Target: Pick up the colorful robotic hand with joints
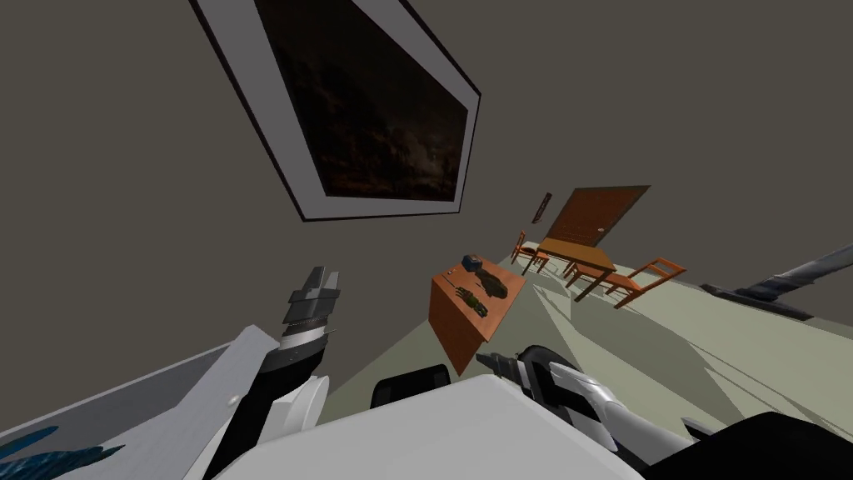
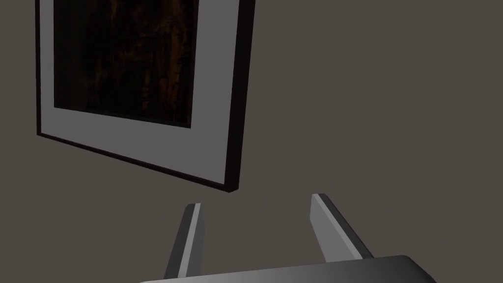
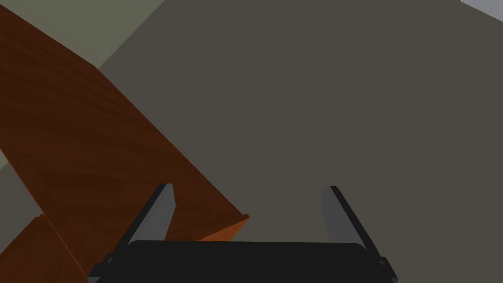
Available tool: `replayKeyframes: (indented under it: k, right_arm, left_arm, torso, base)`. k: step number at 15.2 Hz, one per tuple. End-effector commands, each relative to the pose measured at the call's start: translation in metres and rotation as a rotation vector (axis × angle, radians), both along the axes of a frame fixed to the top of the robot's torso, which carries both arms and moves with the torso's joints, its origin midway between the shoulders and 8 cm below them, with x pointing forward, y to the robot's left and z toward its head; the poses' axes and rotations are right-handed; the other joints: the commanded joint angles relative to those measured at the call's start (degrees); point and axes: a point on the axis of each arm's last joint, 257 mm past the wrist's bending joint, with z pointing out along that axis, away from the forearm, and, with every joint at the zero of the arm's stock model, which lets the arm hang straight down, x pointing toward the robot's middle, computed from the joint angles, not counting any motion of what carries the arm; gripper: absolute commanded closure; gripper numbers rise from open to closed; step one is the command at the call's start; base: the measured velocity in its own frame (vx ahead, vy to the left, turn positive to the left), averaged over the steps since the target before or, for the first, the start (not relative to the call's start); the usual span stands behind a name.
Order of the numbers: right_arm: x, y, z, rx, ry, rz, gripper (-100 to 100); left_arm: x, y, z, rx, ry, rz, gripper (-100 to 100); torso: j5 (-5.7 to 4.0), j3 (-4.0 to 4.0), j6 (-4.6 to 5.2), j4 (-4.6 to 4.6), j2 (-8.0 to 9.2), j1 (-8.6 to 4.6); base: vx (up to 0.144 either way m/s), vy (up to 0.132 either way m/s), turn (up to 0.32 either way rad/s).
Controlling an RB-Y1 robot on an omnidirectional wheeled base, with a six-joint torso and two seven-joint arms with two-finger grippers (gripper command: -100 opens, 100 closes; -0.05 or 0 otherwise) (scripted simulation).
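Head view: the robotic hand (image 1: 472, 298), a small greenish jointed piece as far as I could tell, lay on top of a brown cabinet (image 1: 462, 333), between a dark item (image 1: 492, 285) and the cabinet's near edge, with a small box (image 1: 472, 263) beyond them. The right gripper (image 1: 487, 360) hung low, pointing at the cabinet's near corner, and the robotic hand sat well ahead of its fingers and above them. The left gripper (image 1: 325, 275) was raised off to the side, its fingers aimed at the wall and away from the cabinet.

Left wrist view: the two fingers (image 2: 189, 240) stood spread with nothing between them.

Right wrist view: the fingers (image 3: 159, 211) were also spread and empty. The cabinet's brown wood ran past one finger, and its corner ended in the gap between the two, near but not touching. The robotic hand was out of this gripper's line, up on the top.

Judging progress: nothing was done beyond getting near. No finger touched the robotic hand. What was left seemed to be closing the distance, lifting the right gripper over the cabinet top, setting the fingers either side of the piece, pinching it and raising it
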Motion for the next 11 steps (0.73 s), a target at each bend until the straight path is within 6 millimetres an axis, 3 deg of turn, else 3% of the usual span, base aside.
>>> replayKeyframes:
  k: [1, 3, 7, 9, 11]
  right_arm:
    - [-0.014, -0.021, -0.005, -0.038, 0.044, 0.014, -100]
    - [-0.018, -0.031, -0.009, -0.056, 0.057, 0.002, -100]
    - [-0.04, -0.075, -0.014, -0.133, 0.137, 0.016, -100]
    - [-0.045, -0.086, -0.017, -0.154, 0.15, 0.001, -100]
    - [-0.056, -0.113, -0.017, -0.2, 0.192, -0.003, -100]
  left_arm:
    - [0.0, 0.0, 0.0, 0.0, 0.0, 0.0, 0]
    - [0.0, 0.0, 0.0, 0.0, 0.0, 0.0, 0]
    - [0.0, 0.0, 0.0, 0.0, 0.0, 0.0, 0]
    - [0.0, 0.0, 0.0, 0.0, 0.0, 0.0, 0]
    - [0.0, 0.0, 0.0, 0.0, 0.0, 0.0, 0]
  torso:
    - [0.0, 0.0, 0.0, 0.0, 0.0, 0.0]
    - [0.01, 0.0, -0.04, 0.0, -0.01, 0.01]
    - [0.0, -0.02, -0.02, 0.0, -0.03, 0.0]
    - [0.01, -0.03, -0.04, -0.01, -0.05, 0.02]
    - [0.02, -0.04, -0.05, -0.01, -0.07, 0.03]
  base:
    - [-0.003, 0.0, 0.134]
    - [-0.003, -0.004, 0.138]
    - [0.001, -0.003, 0.138]
    - [0.006, -0.002, 0.134]
    - [0.012, 0.002, 0.161]
